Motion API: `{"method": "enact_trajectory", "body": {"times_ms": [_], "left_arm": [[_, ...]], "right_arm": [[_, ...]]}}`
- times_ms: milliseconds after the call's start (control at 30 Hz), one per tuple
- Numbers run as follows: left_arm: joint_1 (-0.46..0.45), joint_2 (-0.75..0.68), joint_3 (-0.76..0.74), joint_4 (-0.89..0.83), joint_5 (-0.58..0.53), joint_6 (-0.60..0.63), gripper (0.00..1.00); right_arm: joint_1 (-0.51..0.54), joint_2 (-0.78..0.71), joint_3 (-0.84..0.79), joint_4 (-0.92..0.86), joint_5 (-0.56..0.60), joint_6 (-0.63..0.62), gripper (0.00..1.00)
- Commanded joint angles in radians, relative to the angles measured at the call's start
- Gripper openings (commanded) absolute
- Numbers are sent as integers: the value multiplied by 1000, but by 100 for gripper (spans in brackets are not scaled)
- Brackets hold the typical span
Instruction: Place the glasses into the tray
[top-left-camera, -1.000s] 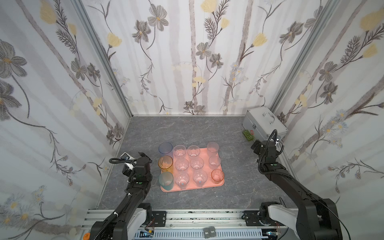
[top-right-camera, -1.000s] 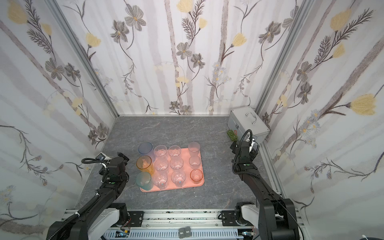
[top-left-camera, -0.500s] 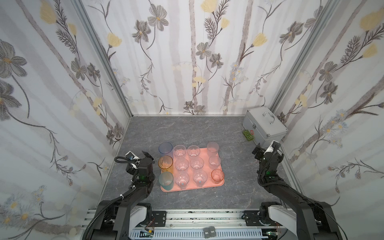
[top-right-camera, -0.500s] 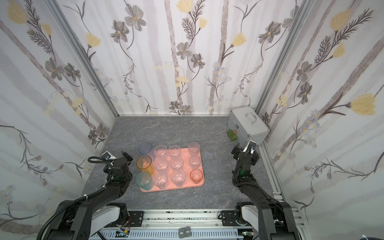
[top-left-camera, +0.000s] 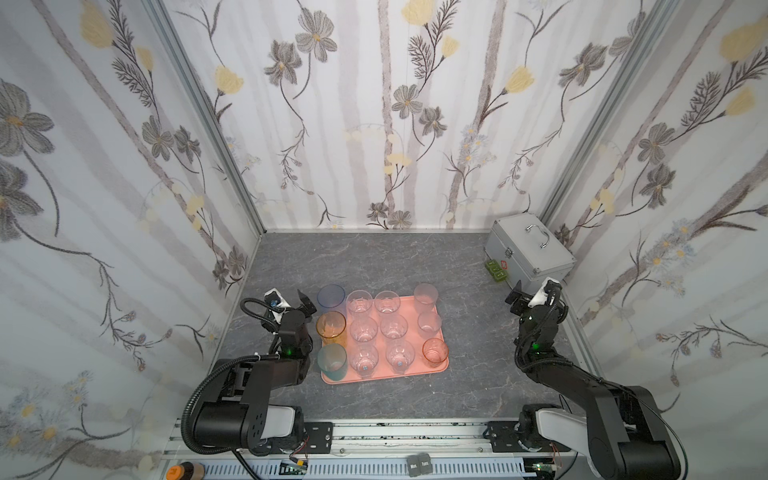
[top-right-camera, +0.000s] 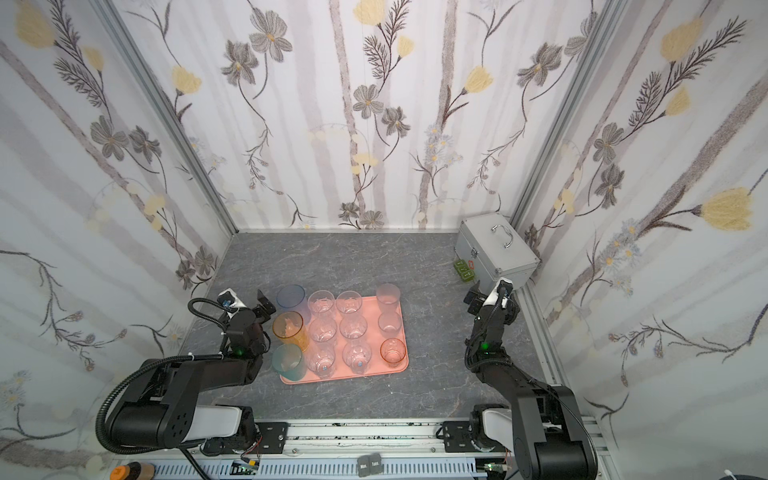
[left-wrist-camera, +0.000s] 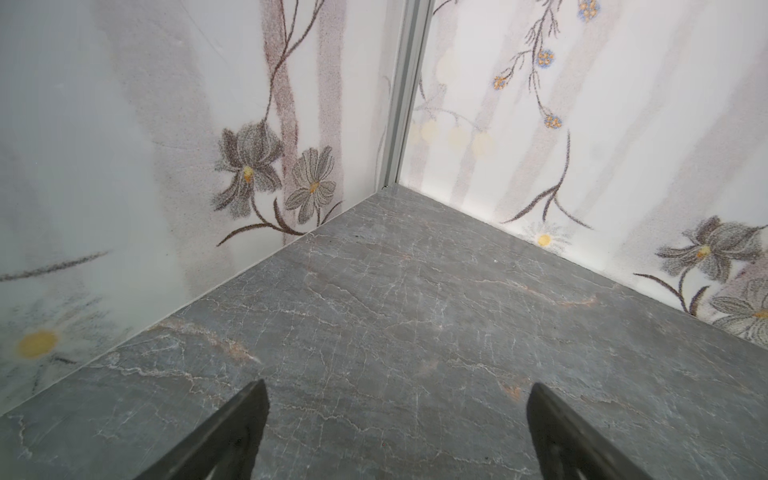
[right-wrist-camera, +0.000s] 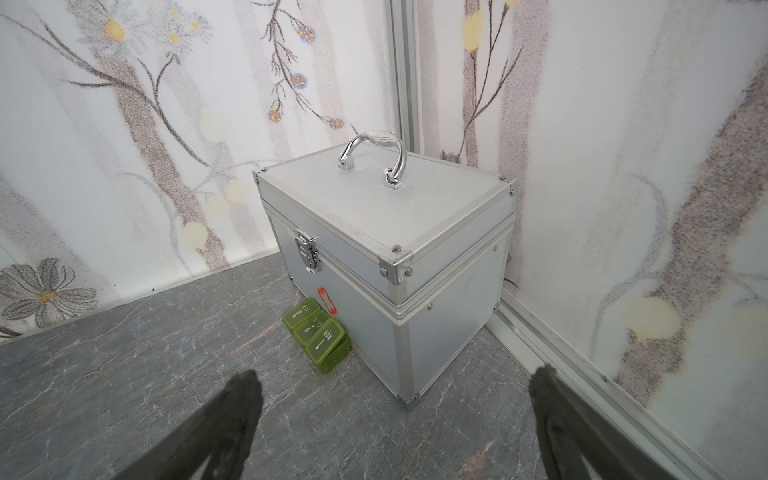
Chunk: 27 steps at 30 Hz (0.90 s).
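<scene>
Looking at both top views: counting twelve glasses (top-left-camera: 363, 328) standing upright in rows on the tray (top-left-camera: 384, 375), lower centre of the frame. Noting the tall blue, amber and teal ones lining its left edge and the orange-pink glass (top-left-camera: 435, 351) at its lower right corner. Not finding any glass out on the bare counter (top-left-camera: 374, 257). Seeing the left gripper (top-left-camera: 289, 302) just left of the tray, fingers spread and carrying nothing. Seeing the right gripper (top-left-camera: 534, 291) well apart from the tray at the right of the frame, beside the silver case (top-left-camera: 530, 253), fingers likewise spread and carrying nothing. Judging the placing as done, or as good as done. Not being able to tell from above whether the blue glass (top-left-camera: 331, 296) at the tray's upper left corner is sitting wholly inside the rim.

Turning to the left wrist view: seeing only bare counter and a wall corner (left-wrist-camera: 390, 183) beyond the two fingers (left-wrist-camera: 241, 424), standing wide apart; no glass, no tray.

Turning to the right wrist view: facing the silver case and a small green box (right-wrist-camera: 318, 332) right against its foot, framed by fingers (right-wrist-camera: 232, 415) wide apart and gripping nothing. Judging nothing as left to do beyond, perhaps, checking that left column.
</scene>
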Motion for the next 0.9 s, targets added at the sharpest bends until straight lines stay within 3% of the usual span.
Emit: {"method": "enact_trajectory", "body": {"times_ms": [0, 200, 533, 600, 633, 733, 867], "left_arm": [[16, 30, -6, 145, 10, 44, 100], [33, 86, -10, 208, 38, 28, 100], [40, 90, -6, 207, 60, 28, 100], [40, 93, -5, 208, 72, 34, 100], [40, 95, -3, 208, 79, 36, 100], [40, 96, -1, 207, 81, 37, 100], [40, 104, 6, 206, 90, 46, 100]], "right_arm": [[-4, 9, -1, 101, -48, -34, 100], [-11, 70, -85, 333, -95, -51, 100], [-15, 112, -24, 259, -174, -73, 100], [-21, 139, -58, 339, -196, -75, 100], [-20, 170, -96, 467, -205, -86, 100], [-21, 136, -84, 374, -182, -71, 100], [-19, 161, -101, 448, -186, -82, 100]]}}
